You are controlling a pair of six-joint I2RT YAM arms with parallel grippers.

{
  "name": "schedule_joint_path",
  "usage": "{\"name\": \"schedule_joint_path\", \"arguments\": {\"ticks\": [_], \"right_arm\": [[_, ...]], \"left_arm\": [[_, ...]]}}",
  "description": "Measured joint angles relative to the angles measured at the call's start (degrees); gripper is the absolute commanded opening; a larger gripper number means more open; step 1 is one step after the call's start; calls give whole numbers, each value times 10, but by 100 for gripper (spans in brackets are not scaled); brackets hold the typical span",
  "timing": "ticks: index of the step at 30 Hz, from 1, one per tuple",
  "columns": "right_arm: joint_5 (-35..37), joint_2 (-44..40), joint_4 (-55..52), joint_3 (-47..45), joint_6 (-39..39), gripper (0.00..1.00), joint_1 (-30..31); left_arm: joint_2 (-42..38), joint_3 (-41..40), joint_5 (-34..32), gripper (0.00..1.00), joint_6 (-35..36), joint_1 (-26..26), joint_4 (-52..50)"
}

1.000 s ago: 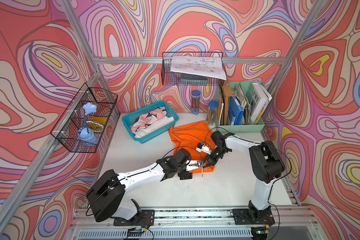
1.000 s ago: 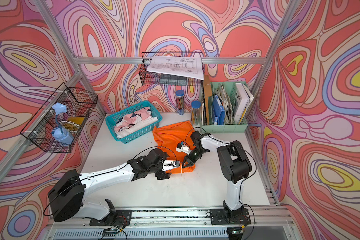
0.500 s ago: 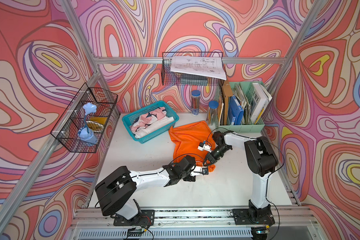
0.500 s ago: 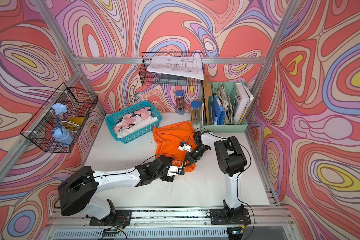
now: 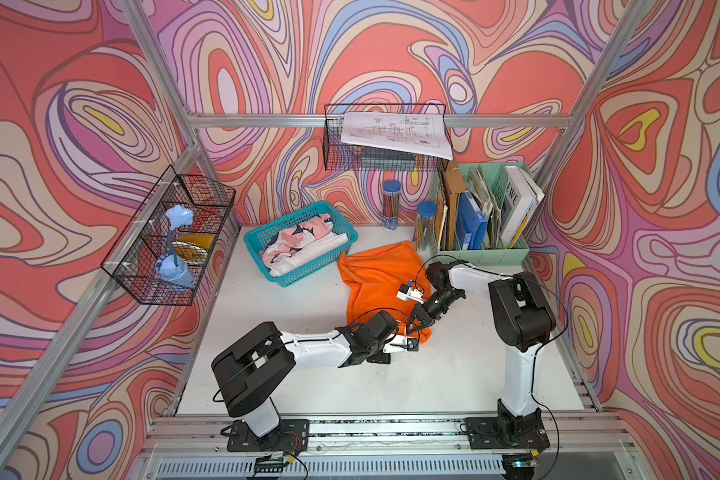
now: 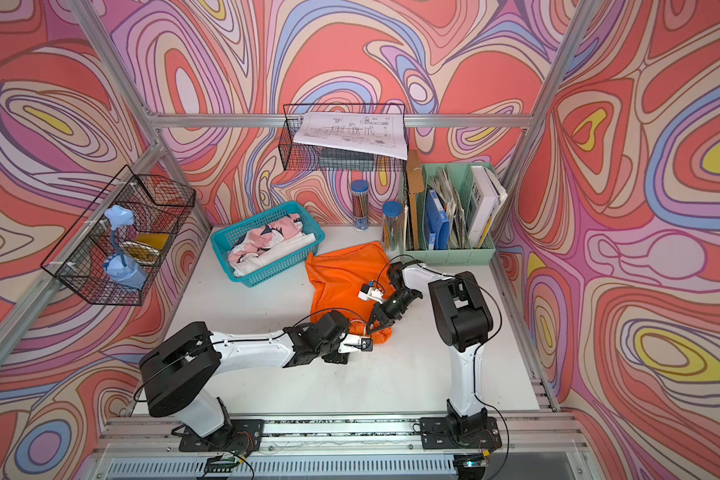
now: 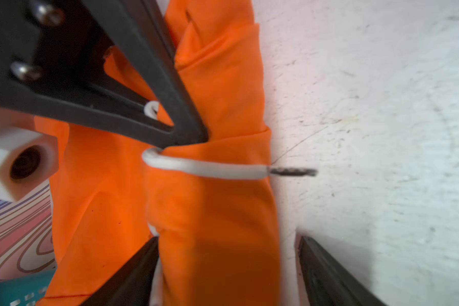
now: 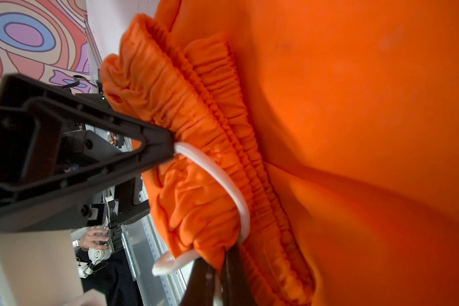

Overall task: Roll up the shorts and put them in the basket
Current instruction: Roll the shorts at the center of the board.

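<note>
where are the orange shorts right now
In both top views the shorts lie back middle on the table, between the teal basket and the green file organizer; the right tool pinches their near waistband end.

The room is bright with soft light and faint shadows. Up close, the shorts (image 7: pixel 217 225) look blurry.

Lab cell: aluminium frame (image 5: pixel 383 120), patterned walls (image 5: pixel 391 50)
</note>
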Motion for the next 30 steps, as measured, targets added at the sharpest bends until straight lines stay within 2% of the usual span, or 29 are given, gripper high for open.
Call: {"name": "schedule_joint_path", "arguments": {"ticks": [1, 5, 8, 10, 14, 17, 18, 19, 20, 21, 22, 27, 30], "right_arm": [[0, 0, 0, 0, 0, 0, 0], [1, 0, -1, 0, -2, 0, 0], [1, 0, -2, 0, -2, 0, 0], [1, 0, -3, 0, -2, 0, 0], [1, 0, -5, 0, -3, 0, 0], [1, 0, -9, 2, -4, 0, -1], [1, 0, -10, 3, -5, 0, -1], [1, 0, -10, 3, -5, 0, -1], [1, 0, -10, 3, -6, 0, -1], [1, 0, -11, 3, -6, 0, -1], [1, 0, -11, 3, -6, 0, -1], [-1, 0, -13, 3, -10, 0, -2], [-2, 0, -14, 3, -13, 8, -3]], "left_arm": [[1, 2, 0, 84, 0, 4, 0], [8, 13, 6, 68, 4, 17, -9], [22, 28, 11, 65, 5, 21, -22], [27, 33, 16, 68, 5, 21, -33], [30, 35, 21, 80, 4, 21, -39], [31, 40, 21, 79, 4, 23, -41], [32, 42, 22, 73, 4, 24, -43], [34, 45, 24, 63, 4, 24, -47], [39, 51, 27, 47, 4, 26, -54], [45, 57, 30, 35, 3, 27, -60], [50, 62, 30, 30, 2, 28, -66], [63, 83, 32, 24, 2, 32, -85], [67, 92, 34, 17, 1, 33, -98]]}}
